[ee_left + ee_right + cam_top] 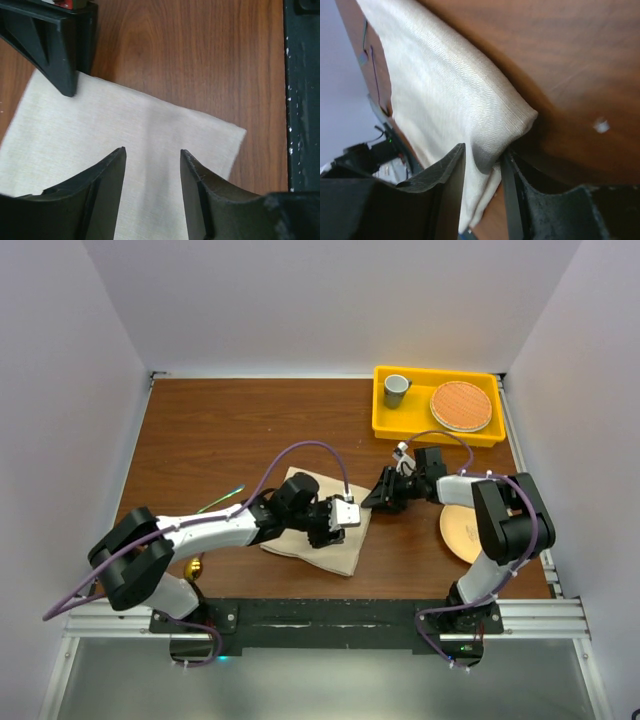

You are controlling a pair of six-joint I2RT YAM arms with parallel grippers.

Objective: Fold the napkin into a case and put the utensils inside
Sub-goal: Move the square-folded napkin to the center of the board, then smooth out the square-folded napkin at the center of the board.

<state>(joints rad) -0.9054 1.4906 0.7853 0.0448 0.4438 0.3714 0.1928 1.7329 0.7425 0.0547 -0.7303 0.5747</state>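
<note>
From above, I see the napkin (300, 540) lying on the brown table (220, 430), just in front of and between my two arms. It is one plain beige sheet, close to square and turned askew, with one corner pointing to the far side and one to the right. My left arm covers much of it, so I cannot tell a clear long axis.

My right gripper (482, 150) is part open around the napkin's right corner, with a fold of cloth between its fingers (445, 185) and raised off the wood. My left gripper (152, 152) is over the napkin with its fingers (105, 185) spread and flat cloth showing in the gap.

The fork (220, 502) lies on the table to the left of the napkin, its thin length slanting from near-left to far-right. The spoon (193, 565) shows only a gold glint beside the left arm.
</note>
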